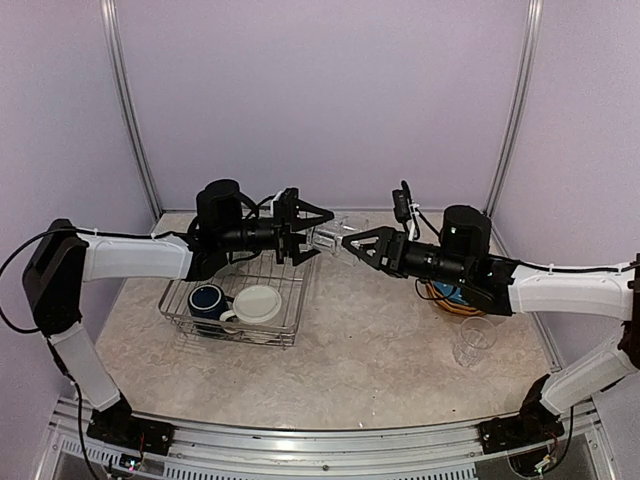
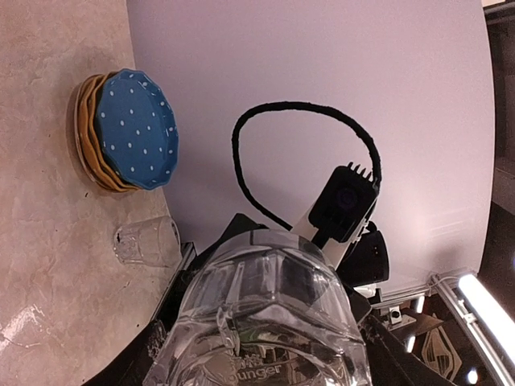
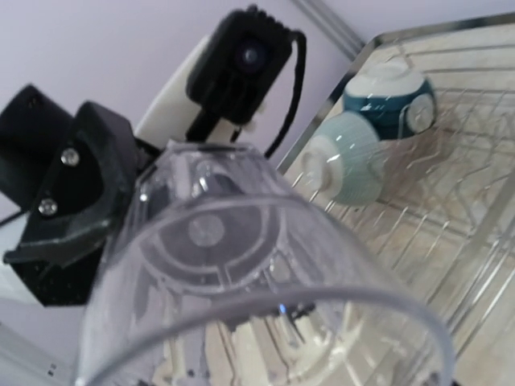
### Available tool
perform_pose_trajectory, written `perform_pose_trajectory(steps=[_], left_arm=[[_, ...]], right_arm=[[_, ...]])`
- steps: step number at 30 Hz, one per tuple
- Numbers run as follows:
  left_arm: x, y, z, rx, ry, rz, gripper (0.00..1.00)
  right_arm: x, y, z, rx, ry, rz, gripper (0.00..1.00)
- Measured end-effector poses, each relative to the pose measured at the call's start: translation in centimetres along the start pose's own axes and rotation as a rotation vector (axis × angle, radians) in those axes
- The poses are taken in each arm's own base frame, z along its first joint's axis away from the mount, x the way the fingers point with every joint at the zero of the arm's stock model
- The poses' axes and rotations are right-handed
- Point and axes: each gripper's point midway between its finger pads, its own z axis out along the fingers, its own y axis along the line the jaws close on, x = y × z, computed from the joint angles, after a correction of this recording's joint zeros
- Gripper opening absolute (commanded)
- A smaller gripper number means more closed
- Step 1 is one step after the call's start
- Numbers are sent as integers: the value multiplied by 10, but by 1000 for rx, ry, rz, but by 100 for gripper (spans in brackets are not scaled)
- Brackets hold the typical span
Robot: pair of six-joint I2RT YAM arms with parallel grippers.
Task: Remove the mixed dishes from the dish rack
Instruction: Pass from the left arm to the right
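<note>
Holding a clear drinking glass aloft, left end effector pinched it; right end effector closed on it near its rim.

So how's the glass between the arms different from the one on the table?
The raised glass lies sideways in mid-air; the table glass stands upright, mouth up. The raised glass sits between the left gripper and right gripper; the table glass is touched by nothing. Both are clear drinking glasses.

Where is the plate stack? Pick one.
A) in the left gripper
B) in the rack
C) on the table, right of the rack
C: the plates sit stacked on the table, outside the rack.
</note>
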Motion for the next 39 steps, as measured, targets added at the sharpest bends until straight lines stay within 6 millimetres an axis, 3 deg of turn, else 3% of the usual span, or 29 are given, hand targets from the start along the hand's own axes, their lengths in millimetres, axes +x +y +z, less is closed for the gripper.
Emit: perform_pose_trajectory(steps=[2, 8, 13, 18, 22, 27, 33, 37, 39], left_arm=[[0, 1, 4, 19, 1, -6, 32], [0, -1, 8, 42, -3, -11, 29], [1, 4, 4, 23, -11, -15, 29], [-7, 15, -15, -49, -68, -29, 29], [-10, 9, -19, -52, -83, -13, 28], [-4, 2, -8, -30, -52, -13, 27], [7, 14, 10, -22, -6, -50, 27], [9, 17, 14, -12, 10, -62, 41], [8, 14, 14, -1, 12, -48, 55]], right_arm=[[-2, -2, -4, 15, -18, -2, 46], [-5, -2, -9, 32, -34, -18, 98], [2, -2, -15, 65, -8, -32, 100], [-2, 0, -27, 105, -16, -67, 100], [-5, 7, -20, 70, -12, -73, 84], [3, 8, 0, 19, 34, -54, 63], [0, 15, 4, -24, 23, -48, 32], [-3, 16, 3, -33, 4, -41, 0], [-4, 19, 1, -45, -4, -26, 0]])
